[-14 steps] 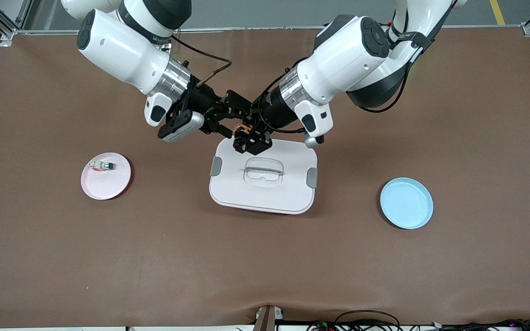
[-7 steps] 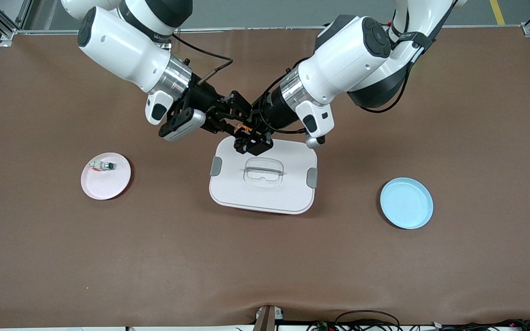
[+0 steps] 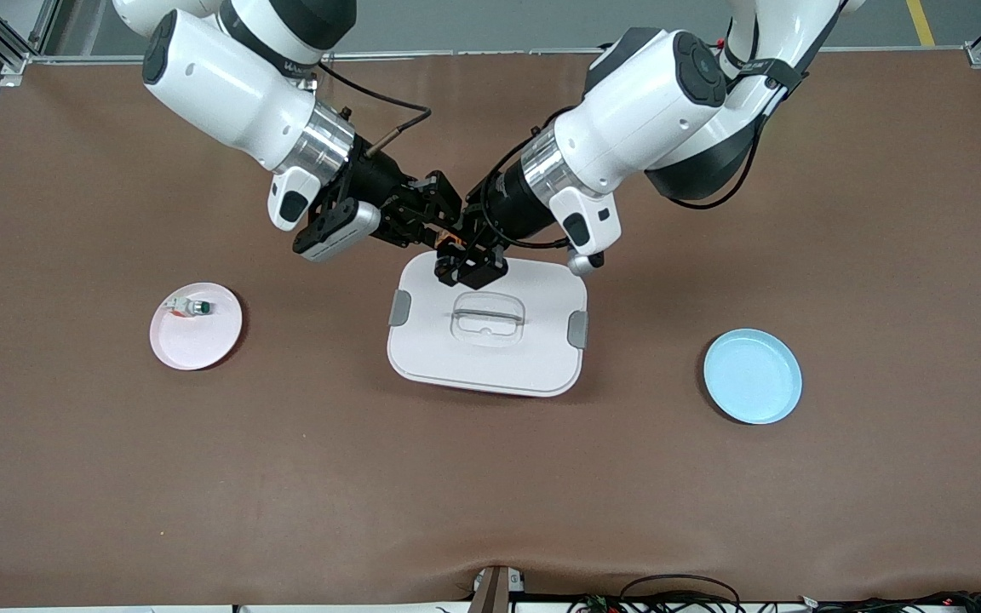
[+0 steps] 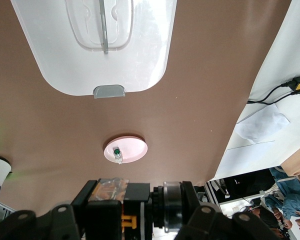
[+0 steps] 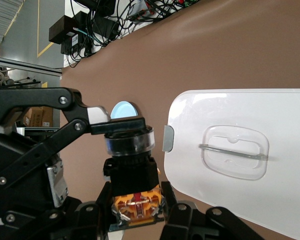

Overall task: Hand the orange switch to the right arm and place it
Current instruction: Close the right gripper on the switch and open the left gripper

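- The left gripper (image 3: 467,249) and the right gripper (image 3: 442,228) meet in the air over the edge of the white lidded box (image 3: 490,358) that lies toward the robots' bases; both are clamped on the orange switch (image 3: 453,237), which hangs between them above that edge
- In the right wrist view the switch (image 5: 131,167) shows a black body with an orange base seated between the right gripper's own fingers (image 5: 102,200), while a finger of the left gripper (image 5: 117,125) presses on its round cap end
- In the left wrist view the left gripper's (image 4: 110,210) black linkages fill the lower edge; an orange part shows among them
- The right arm (image 3: 235,94) reaches in from its base at the top of the front view; the left arm (image 3: 644,111) reaches in likewise from its own end
- The box sits mid-table; its lid carries a clear recessed handle (image 3: 488,317) and a grey latch (image 3: 577,329) at each short side
- A pink plate (image 3: 197,340) lies toward the right arm's end of the table, bearing a white-bodied switch with a green cap (image 3: 191,307); a pale blue plate (image 3: 753,376) lies toward the left arm's end
- The table (image 3: 490,477) is covered in a brown mat; cables (image 3: 678,600) trail along the edge nearest the front camera
- Around the table: aluminium framing (image 3: 5,42) at the corners; grey floor with a yellow line (image 3: 920,21); the wrist views show boxes, cables and white sheeting at the table's ends
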Controlling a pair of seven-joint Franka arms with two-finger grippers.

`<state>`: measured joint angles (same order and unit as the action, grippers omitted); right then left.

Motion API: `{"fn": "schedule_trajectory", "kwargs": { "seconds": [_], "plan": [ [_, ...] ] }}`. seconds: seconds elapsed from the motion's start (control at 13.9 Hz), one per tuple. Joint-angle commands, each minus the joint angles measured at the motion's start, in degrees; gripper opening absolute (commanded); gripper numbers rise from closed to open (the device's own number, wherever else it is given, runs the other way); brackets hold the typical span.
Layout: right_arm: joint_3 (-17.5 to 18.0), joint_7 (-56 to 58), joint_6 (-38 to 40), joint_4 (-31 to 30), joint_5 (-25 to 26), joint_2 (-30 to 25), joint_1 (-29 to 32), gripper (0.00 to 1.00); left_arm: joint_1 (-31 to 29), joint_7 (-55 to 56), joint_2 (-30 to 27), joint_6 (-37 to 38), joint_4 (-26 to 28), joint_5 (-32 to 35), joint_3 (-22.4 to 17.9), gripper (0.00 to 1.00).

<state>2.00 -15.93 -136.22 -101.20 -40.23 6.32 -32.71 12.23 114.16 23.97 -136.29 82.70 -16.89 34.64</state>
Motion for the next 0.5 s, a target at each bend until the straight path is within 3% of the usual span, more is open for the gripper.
{"fn": "schedule_trajectory", "kwargs": {
  "seconds": [0.0, 0.14, 0.22, 0.43],
  "plan": [
    [-0.2, -5.2, 0.3, 1.9, 0.7, 0.7, -0.9, 0.00, 0.2, 1.7, -0.9, 0.3, 0.2, 1.2, -0.1, 0.32],
    [-0.2, -5.3, 0.3, 1.9, 0.7, 0.9, -1.0, 0.00, 0.0, 1.7, -0.9, 0.3, 0.3, 1.2, -0.1, 0.33],
    [-0.2, -5.4, 0.3, 1.9, 0.7, 0.9, -1.0, 0.00, 0.0, 1.6, -0.9, 0.3, 0.2, 1.3, -0.1, 0.41],
    [-0.2, -5.4, 0.3, 1.9, 0.2, 0.9, -1.0, 0.00, 0.0, 1.2, -0.9, 0.3, 0.1, 1.9, -0.1, 0.97]
  ]
}}
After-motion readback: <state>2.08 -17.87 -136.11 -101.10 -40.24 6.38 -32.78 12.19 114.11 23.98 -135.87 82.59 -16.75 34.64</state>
